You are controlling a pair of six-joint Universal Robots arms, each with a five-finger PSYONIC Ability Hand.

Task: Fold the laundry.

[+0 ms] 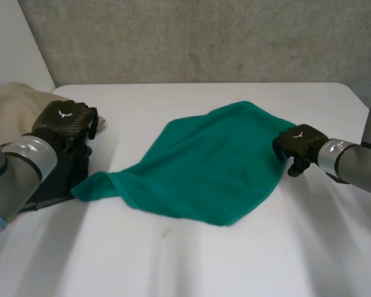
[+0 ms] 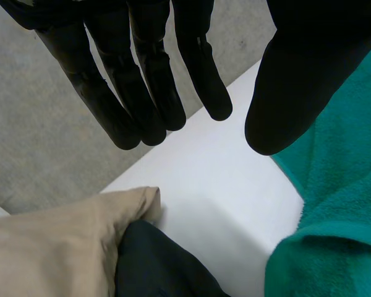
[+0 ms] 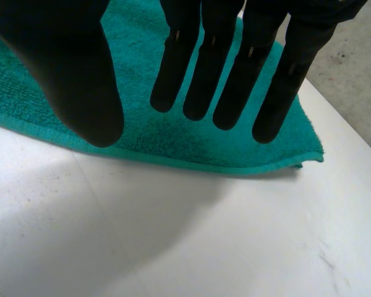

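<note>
Mid-table (image 1: 235, 260), the green towel (image 1: 204, 164) lies rumpled, unfolded. My right hand (image 1: 300, 145) is at its right corner, fingers loosely curled, holding nothing; my left hand (image 1: 65, 120), likewise slack, sits near the left edge. Fold not started, I reckon; next I pinch corners.

Quick count: three bits of laundry, two hands, two arms, one table.

So that's one green towel (image 1: 204, 167) around the middle of the one white table (image 1: 235, 260), one beige cloth (image 1: 12, 105) out at about 10 o'clock, and one dark garment (image 1: 62, 176) at roughly 8 o'clock. Two black hands: the left hand (image 1: 65, 120) at 9 o'clock and the right hand (image 1: 298, 143) at 3 o'clock. Two grey arms too, the left arm (image 1: 18, 164) and the right arm (image 1: 352, 161).
</note>
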